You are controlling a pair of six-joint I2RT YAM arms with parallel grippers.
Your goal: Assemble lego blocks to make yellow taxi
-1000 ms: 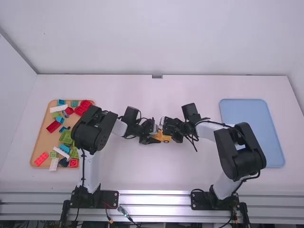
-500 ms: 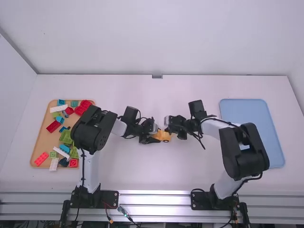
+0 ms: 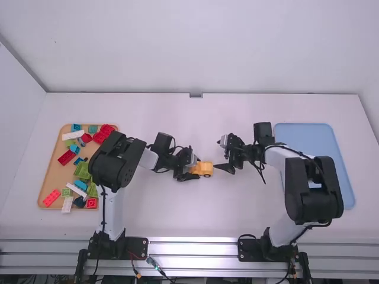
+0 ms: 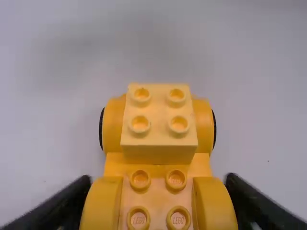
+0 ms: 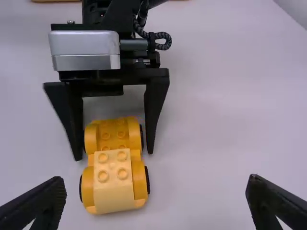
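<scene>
1. Two fingers of the left gripper [image 3: 193, 173] are letting go of the yellow car [image 3: 205, 169] at the wheeled end, one on each side.
2. The car is standing upright on the table [image 3: 177, 213], between the two grippers, its pale yellow block [image 4: 159, 112] sitting on the end farther from the left gripper.
3. The right gripper [image 3: 220, 167] is hovering just beside that block end, released and empty, its fingers spreading wide.
</scene>
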